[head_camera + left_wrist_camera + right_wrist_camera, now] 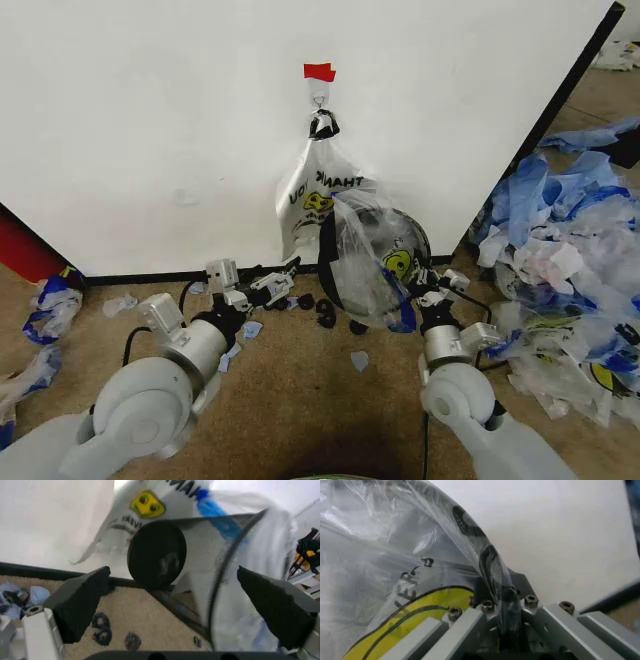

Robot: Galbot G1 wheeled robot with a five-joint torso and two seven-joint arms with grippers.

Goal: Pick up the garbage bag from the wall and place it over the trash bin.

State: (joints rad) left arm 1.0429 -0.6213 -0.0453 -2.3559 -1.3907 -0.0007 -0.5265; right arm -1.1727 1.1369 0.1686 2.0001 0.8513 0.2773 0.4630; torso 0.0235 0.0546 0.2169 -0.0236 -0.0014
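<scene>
Head view: trash bin [345,262] is held up off the floor by the right gripper, in front of the wall [150,130], mouth toward the robot, with the garbage bag [365,265] partly draped over its rim. A second smiley bag [315,185] hangs from the hook [319,99] under the red tape [319,71].

Right gripper [412,300] is clamped on the garbage bag's film near the blue trim; the right wrist view confirms plastic pinched between its jaws. Left gripper [185,603] is spread wide and empty, low by the bin's closed base [156,554].

Handling, my read: the film is very light, limp and slippery, and tears easily. It will sag and cling rather than hold shape. Best grip is the doubled blue handle or hem, not single-layer film. The mesh bin is light and may roll, so brace it while stretching the bag over it.

Scrap pile [570,260] sits to the right.
</scene>
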